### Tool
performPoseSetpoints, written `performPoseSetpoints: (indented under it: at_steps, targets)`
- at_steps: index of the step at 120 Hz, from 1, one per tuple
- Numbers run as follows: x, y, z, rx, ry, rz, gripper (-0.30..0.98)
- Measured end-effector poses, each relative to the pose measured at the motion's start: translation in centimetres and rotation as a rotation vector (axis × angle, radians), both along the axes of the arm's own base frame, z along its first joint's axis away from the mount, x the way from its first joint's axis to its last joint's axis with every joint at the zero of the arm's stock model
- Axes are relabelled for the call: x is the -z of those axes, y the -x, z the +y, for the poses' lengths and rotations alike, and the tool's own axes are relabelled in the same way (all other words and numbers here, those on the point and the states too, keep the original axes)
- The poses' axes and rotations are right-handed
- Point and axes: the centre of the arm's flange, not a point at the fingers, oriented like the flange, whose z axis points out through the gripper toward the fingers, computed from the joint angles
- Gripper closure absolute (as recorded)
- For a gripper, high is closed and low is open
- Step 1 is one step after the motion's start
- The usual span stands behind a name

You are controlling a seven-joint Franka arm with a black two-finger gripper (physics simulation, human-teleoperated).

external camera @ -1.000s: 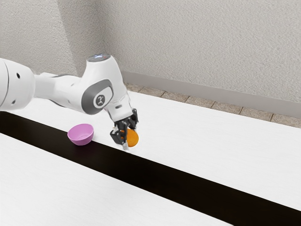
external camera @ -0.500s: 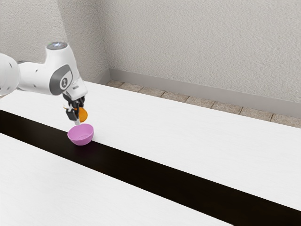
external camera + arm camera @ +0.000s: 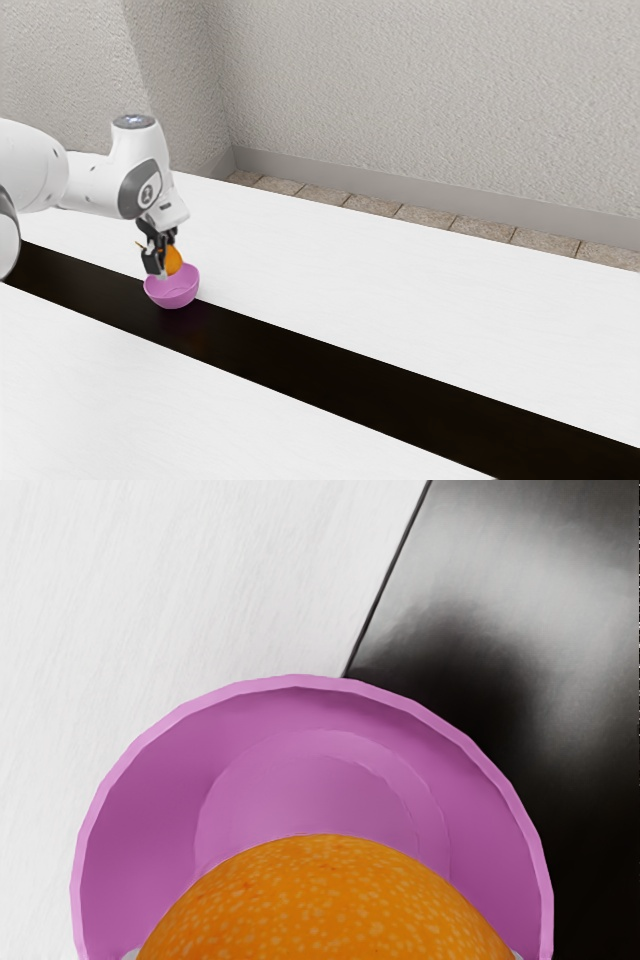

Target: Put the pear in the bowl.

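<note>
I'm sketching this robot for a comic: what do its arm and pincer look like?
The arm is glossy white with smooth, rounded links. Near the wrist sits a dark grey rounded panel bearing a circular emblem, below a grey round cap. The pincer is black and angular, with a pale fingertip.

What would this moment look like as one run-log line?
pear: gripped between jaws | position: at mouth of bowl | bowl: upright, by dark strip | release: not yet
</note>
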Motion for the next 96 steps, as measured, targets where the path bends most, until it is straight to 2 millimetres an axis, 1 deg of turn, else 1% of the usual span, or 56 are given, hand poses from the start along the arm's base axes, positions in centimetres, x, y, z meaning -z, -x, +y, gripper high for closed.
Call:
performPoseSetpoints:
  at_steps: [13,24,30,34,40,47,56,67,72,77,81,86,96]
  targets:
    - [0.0,0.1,0.1,-0.002,0.003,0.005,0.20]
    - [0.0,0.1,0.1,-0.001,0.006,0.008,0.13]
    - [-0.4,0.1,0.0,0.000,0.008,0.002,0.10]
    - [-1.1,0.2,-0.4,-0.002,0.017,-0.007,0.09]
    - [-3.3,0.4,-1.6,-0.006,0.042,-0.019,0.07]
    - [-7.5,1.3,-3.5,-0.018,0.080,-0.024,0.05]
    - [-12.8,2.9,-6.8,-0.012,0.126,-0.018,0.04]
    - [-19.5,5.3,-11.0,0.015,0.170,-0.028,0.02]
    - [-22.1,6.4,-12.8,0.032,0.184,-0.037,0.02]
    - [-24.6,6.8,-14.4,0.047,0.189,-0.048,0.02]
    - [-26.1,7.0,-15.2,0.052,0.190,-0.053,0.01]
    - [-27.2,7.1,-15.7,0.047,0.190,-0.052,0.01]
    - [-28.3,7.3,-15.0,0.008,0.189,-0.040,0.01]
